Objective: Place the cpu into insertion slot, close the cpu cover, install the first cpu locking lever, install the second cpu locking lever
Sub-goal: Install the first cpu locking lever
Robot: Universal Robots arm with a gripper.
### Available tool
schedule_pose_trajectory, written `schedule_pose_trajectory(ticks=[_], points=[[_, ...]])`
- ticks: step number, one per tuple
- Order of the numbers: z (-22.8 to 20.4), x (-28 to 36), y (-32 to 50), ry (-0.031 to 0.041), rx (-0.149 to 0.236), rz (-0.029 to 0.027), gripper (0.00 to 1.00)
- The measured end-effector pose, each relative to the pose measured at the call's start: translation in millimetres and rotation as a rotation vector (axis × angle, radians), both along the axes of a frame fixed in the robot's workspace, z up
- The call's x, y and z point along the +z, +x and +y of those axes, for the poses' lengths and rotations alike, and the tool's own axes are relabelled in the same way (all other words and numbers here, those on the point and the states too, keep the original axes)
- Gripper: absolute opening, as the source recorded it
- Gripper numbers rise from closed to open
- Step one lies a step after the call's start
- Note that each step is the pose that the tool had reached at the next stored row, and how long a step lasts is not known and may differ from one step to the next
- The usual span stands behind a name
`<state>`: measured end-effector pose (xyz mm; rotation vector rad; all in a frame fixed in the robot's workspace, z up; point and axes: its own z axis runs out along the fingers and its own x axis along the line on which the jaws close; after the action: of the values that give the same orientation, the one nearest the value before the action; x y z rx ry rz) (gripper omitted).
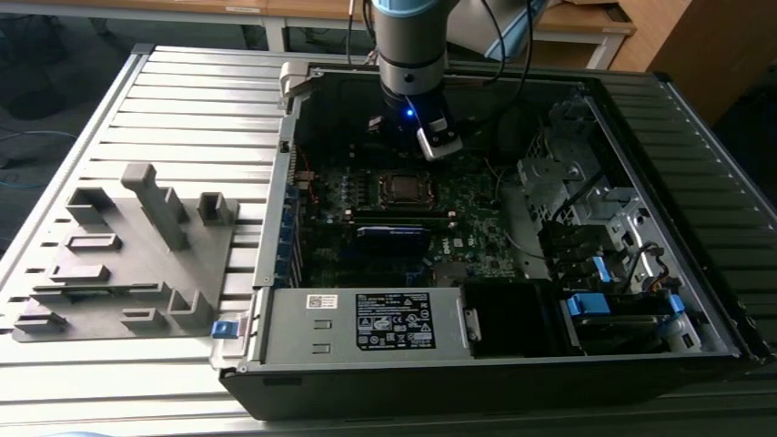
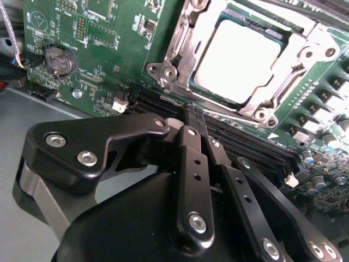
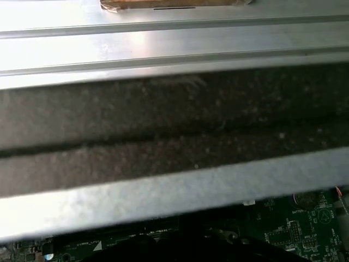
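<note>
The cpu lies flat in the insertion slot on the green board, its silver top bright. The cpu cover, a silver frame, lies down around the chip's edges. My gripper hangs over the long black memory slots just beside the socket. Its black fingers meet at the tips with nothing between them. In the exterior view the gripper sits inside the open computer case, just behind the socket. I can make out a locking lever.
A coin battery sits on the board away from the socket. Black memory slots run past the fingertips. The case wall stands close to the wrist. A grey fixture block stands on the exterior view's left, and a drive cage on its right.
</note>
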<state>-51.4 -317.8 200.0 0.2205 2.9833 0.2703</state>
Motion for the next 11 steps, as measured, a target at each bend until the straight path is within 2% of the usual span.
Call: schedule_pose_trajectory(ticks=[11], points=[[0.8,0.2,0.0,-0.0007,-0.003,0.0001,0.11]])
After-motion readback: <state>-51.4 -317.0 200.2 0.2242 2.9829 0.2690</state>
